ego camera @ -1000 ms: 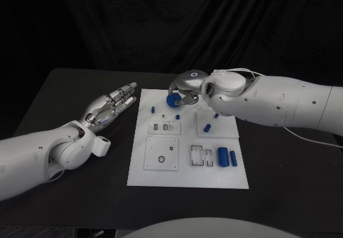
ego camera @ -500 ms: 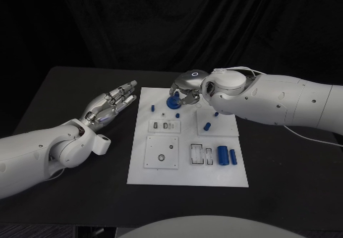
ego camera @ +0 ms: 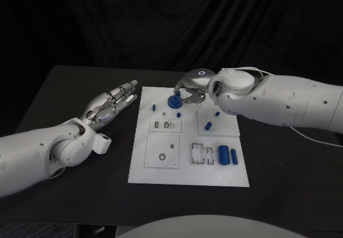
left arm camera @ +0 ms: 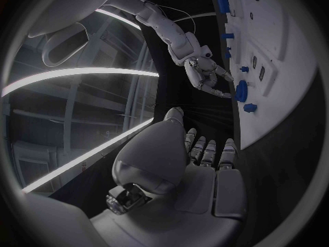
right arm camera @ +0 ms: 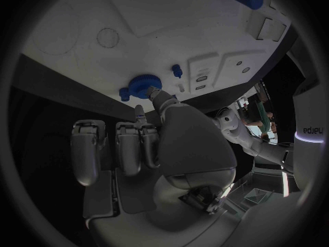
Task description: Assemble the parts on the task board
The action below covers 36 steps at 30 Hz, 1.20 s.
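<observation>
Right hand (ego camera: 192,92) draws away from the blue gear (ego camera: 174,101) at the board's (ego camera: 187,173) 12 o'clock edge. Left hand (ego camera: 111,103), 9 o'clock off-board: flat, fingers extended, holding nothing.

Task board (ego camera: 187,171) with both hands.
Right hand (ego camera: 192,90) draws away from blue gear (ego camera: 174,101) at far edge; left hand (ego camera: 108,105) open beside board.

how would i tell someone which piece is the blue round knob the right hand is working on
Start at the white board in the middle of the table and go to its far edge, where the right hand reaches down. The blue round knob sits under its fingertips. It is a wide ridged disc; the other blue pieces are thin pegs or cylinders.
</observation>
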### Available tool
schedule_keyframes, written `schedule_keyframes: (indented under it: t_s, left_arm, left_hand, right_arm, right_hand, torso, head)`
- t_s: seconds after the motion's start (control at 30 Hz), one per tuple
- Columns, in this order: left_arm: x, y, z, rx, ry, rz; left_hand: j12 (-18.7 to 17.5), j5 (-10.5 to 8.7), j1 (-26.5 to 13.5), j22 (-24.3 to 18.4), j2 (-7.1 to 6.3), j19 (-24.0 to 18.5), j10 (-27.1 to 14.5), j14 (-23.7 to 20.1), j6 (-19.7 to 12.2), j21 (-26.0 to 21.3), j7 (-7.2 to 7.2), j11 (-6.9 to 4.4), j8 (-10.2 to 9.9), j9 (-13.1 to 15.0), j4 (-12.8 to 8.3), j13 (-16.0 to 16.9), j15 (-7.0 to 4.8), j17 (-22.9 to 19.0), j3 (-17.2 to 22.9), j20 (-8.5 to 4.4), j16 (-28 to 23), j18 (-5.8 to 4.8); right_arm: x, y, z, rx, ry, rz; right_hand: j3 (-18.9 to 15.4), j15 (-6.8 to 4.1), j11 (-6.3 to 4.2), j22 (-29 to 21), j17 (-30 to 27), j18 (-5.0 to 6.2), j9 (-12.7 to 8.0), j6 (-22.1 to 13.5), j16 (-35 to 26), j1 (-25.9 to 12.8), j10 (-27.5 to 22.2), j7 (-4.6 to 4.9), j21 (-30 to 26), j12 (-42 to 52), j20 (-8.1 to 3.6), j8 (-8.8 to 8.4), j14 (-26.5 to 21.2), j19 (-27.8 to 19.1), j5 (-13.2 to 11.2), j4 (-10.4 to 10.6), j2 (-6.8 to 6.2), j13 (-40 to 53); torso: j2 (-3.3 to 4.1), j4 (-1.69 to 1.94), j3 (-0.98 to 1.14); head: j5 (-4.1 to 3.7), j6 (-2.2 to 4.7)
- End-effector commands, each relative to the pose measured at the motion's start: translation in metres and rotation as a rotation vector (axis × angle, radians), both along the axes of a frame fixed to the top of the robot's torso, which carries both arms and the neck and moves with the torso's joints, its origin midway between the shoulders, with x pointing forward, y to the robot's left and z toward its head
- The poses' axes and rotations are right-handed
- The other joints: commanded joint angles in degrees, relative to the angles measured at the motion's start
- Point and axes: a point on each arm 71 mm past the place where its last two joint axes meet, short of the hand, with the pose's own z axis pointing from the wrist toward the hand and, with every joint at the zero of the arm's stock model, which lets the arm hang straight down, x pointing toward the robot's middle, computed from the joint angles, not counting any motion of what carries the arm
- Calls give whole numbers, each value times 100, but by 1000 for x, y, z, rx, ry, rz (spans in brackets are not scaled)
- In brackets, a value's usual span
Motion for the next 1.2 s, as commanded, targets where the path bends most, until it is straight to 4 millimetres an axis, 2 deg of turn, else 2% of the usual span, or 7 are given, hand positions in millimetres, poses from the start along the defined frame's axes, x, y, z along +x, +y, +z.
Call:
schedule_keyframes:
  t_s: [0.03,0.2,0.4,0.6,0.77,0.9,1.2]
  left_arm:
    - [-2,1,5,-47,-51,-13]
    - [-3,2,5,-45,-50,-10]
    - [-3,2,5,-45,-49,-10]
    - [-4,3,5,-45,-47,-10]
    - [-4,2,5,-47,-47,-14]
    - [-3,1,4,-48,-47,-16]
    - [-3,1,3,-49,-45,-19]
  left_hand:
    - [-26,16,68,8,-4,12,4,-2,-2,3,33,43,15,7,-3,-5,47,-7,43,44,-21,105]
    - [-21,17,68,9,-4,13,6,-2,3,4,50,43,16,8,-3,-3,52,-7,51,53,-21,105]
    - [-21,17,68,9,-4,13,6,-2,3,4,50,43,16,8,-3,-3,52,-7,51,53,-21,105]
    - [-18,18,68,9,-6,14,7,-2,0,5,52,45,16,8,-3,-3,54,-7,54,56,-21,105]
    - [-19,19,68,9,-6,14,7,-2,-2,5,52,47,16,7,-4,-3,57,-7,56,58,-21,105]
    - [-22,20,69,9,-6,13,6,-2,-6,4,52,51,15,7,-5,-4,63,-7,59,60,-21,106]
    - [-20,20,71,9,-5,14,7,-2,-3,4,51,54,15,7,-6,-3,68,-7,63,62,-21,106]
  right_arm:
    - [-3,-10,14,76,-93,8]
    - [-8,-34,32,95,-126,-23]
    - [-24,-83,43,107,-102,-98]
    - [-41,-133,35,140,-65,-182]
    - [-49,-167,24,144,-46,-258]
    - [-52,-182,16,143,-37,-292]
    - [-53,-192,2,138,-23,-315]
  right_hand:
    - [-23,-55,-42,1395,1509,-21,-22,50,16,-87,586,7,1,15,-60,-1,600,428,-73,83,-14,1508]
    - [-92,-54,-40,1436,1509,-45,-63,158,16,-181,586,7,75,15,-61,18,600,490,-318,181,-11,1508]
    - [-212,-53,-36,1458,1509,-58,-78,272,16,-290,586,12,115,15,-62,32,600,522,-632,318,-7,1508]
    - [-257,-57,-45,1462,1509,-60,-84,329,16,-293,586,-1,120,15,-64,38,600,527,-716,374,0,1508]
    - [-283,-58,-46,1462,1509,-60,-95,315,16,-296,586,-5,119,15,-64,21,600,526,-779,404,-3,1508]
    - [-313,-59,-48,1461,1509,-59,-99,328,16,-306,586,-7,117,15,-65,21,600,525,-845,441,-9,1508]
    - [-367,-56,-40,1467,1509,-63,-102,361,16,-322,586,8,126,15,-65,28,600,533,-939,505,-22,1508]
  torso:
    - [0,-2,0]
    - [1,2,-1]
    - [-4,-10,1]
    - [-5,-13,-3]
    - [-3,-7,-2]
    - [1,-19,3]
    - [-1,-8,1]
  head:
    - [17,11]
    - [16,11]
    - [16,13]
    - [48,-3]
    - [23,-22]
    - [15,-39]
    - [-26,-49]
